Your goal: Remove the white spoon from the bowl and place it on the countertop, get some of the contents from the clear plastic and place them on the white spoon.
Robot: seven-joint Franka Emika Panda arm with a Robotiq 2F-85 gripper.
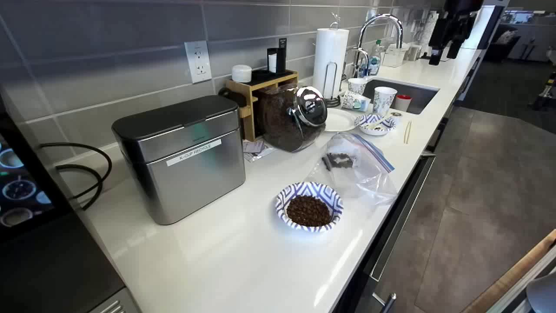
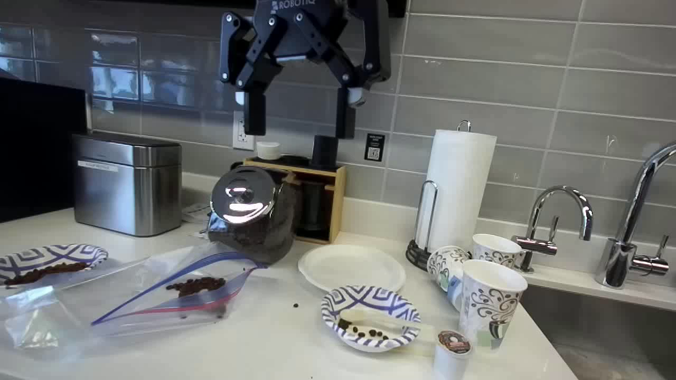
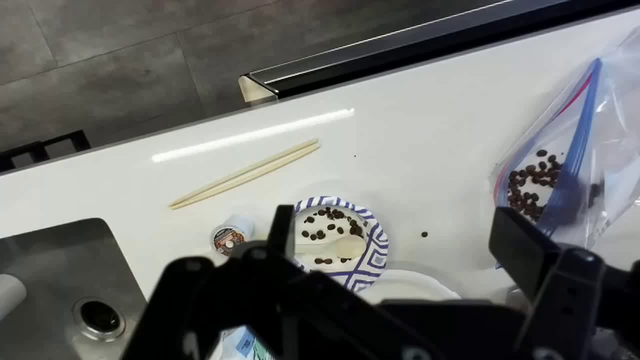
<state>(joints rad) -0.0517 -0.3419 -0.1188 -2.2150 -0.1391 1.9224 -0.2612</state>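
Observation:
The white spoon (image 3: 345,247) lies in a blue-and-white patterned paper bowl (image 3: 377,250) with several dark coffee beans. Spoon (image 2: 369,317) and bowl (image 2: 328,311) also show in an exterior view, the handle lying over the rim. The clear plastic bag (image 2: 132,295) lies on its side on the countertop, its zip mouth toward the bowl, with a small heap of beans (image 2: 198,285) inside. It also shows in the wrist view (image 3: 617,105). My gripper (image 2: 300,126) is open and empty, high above the counter. In the wrist view its fingers (image 3: 395,225) frame the gap between bowl and bag.
A second patterned bowl (image 1: 309,189) full of beans stands beyond the bag. A white plate (image 2: 351,268), paper cups (image 2: 491,301), a coffee pod (image 2: 451,351) and chopsticks (image 3: 245,173) lie round the spoon's bowl. A tilted jar (image 2: 253,211), paper towel roll (image 2: 457,184) and sink (image 3: 60,260) are nearby.

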